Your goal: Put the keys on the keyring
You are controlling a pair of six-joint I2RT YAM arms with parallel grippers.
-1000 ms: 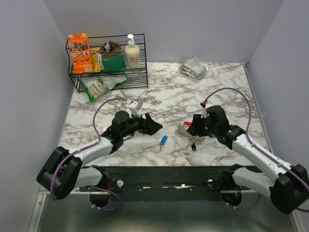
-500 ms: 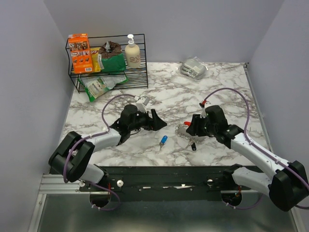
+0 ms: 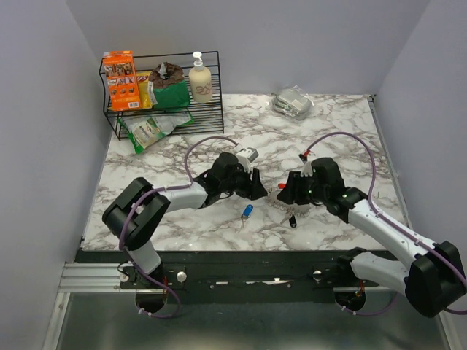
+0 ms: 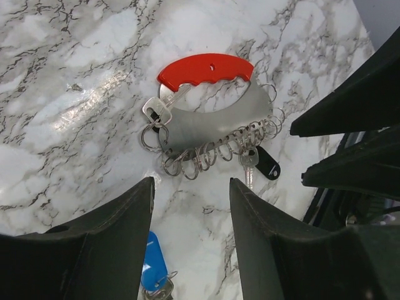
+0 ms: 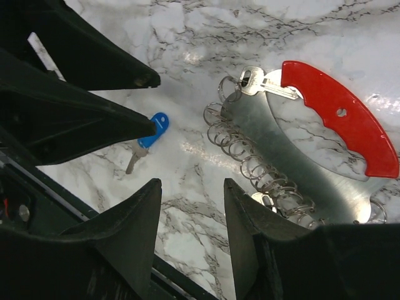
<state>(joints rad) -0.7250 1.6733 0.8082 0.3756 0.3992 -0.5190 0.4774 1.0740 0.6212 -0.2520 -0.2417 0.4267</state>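
Your left gripper (image 4: 190, 187): jaws about half open, nothing between them, low over the marble tabletop (image 4: 75, 56). Your right gripper (image 5: 192, 187): likewise about half open and empty, facing the left one across the keyring (image 4: 212, 125). The keyring lies flat, red clip (image 4: 206, 69) on the side away from the arm bases, a row of small rings along the near edge. A silver key (image 4: 159, 107) and a black-headed key (image 4: 267, 167) look already hung on it. The loose one is the blue-headed key (image 4: 153, 267): flat on the marble, near the keyring on its base side, apart from it. From the left wrist it sits at the bottom of the frame, close under the gripper. From the right wrist it lies to the left of the rings. Seen from above, its long axis runs diagonally, head toward the keyring, blade toward the bases. The left arm is nearer, by my judgement; you'd want to draw back and down onto it
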